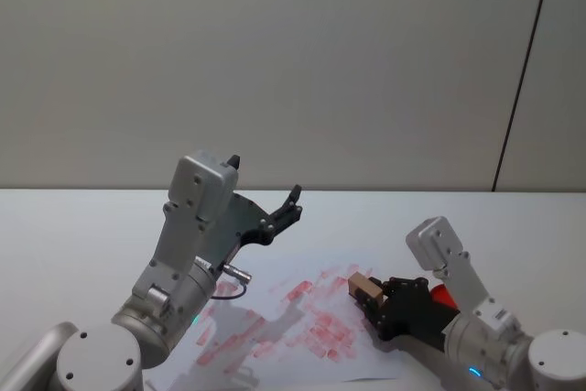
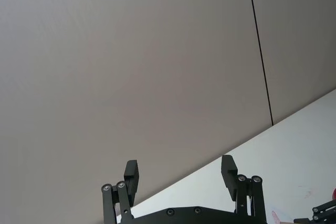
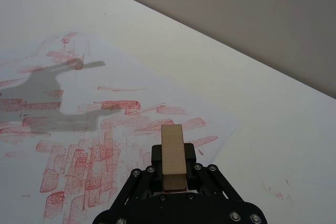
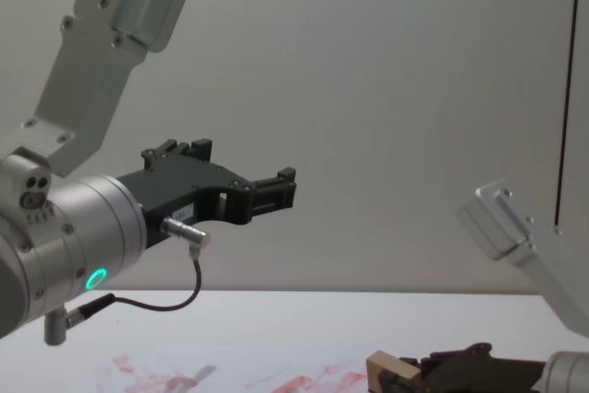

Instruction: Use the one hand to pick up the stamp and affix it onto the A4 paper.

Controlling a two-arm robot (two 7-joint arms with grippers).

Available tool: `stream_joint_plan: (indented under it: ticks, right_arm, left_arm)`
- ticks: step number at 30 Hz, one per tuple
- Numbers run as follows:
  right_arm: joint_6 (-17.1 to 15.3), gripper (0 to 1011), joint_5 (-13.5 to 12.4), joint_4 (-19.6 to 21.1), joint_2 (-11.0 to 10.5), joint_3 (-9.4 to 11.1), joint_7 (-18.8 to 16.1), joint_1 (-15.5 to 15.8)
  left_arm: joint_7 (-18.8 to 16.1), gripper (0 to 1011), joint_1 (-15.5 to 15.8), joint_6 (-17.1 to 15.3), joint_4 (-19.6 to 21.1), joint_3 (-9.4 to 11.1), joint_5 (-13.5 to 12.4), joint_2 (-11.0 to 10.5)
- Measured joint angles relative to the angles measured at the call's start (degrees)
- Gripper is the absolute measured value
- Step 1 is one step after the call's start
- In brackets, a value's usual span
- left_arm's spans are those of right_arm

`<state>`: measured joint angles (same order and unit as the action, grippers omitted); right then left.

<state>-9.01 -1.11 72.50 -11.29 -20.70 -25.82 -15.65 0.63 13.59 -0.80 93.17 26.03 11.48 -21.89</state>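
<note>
low over the right side of the a4 paper [image 1: 275, 313], clamping the stamp [image 1: 363, 287] in the fingers of the right gripper [image 1: 368, 299]; raised at left above the table [image 1: 73, 226], holding the left gripper [image 2: 179, 174] with fingers spread apart.

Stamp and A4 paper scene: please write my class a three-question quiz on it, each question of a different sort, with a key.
1. True or false: the right end effector is gripping the stamp.
2. The left end effector is: A) pressed onto the paper; B) raised in the air, open; C) shut on an ink pad.
3. Fill in: the A4 paper bears many ___ ink marks.
Key: 1 true; 2 B; 3 red.
</note>
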Motion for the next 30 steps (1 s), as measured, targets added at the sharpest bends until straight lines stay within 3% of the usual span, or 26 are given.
stream_joint_plan:
  ticks: [12, 30]
  right_arm:
    - [-0.34, 216, -0.12, -1.13, 0.14, 0.09, -0.36, -0.71]
    - [-0.09, 216, -6.75, 4.09, -2.62, 3.56, 1.59, 0.57]
  left_arm:
    - [0.0, 1002, 0.0, 0.0, 0.0, 0.0, 0.0, 0.0]
    - [0.0, 1002, 0.0, 0.0, 0.0, 0.0, 0.0, 0.0]
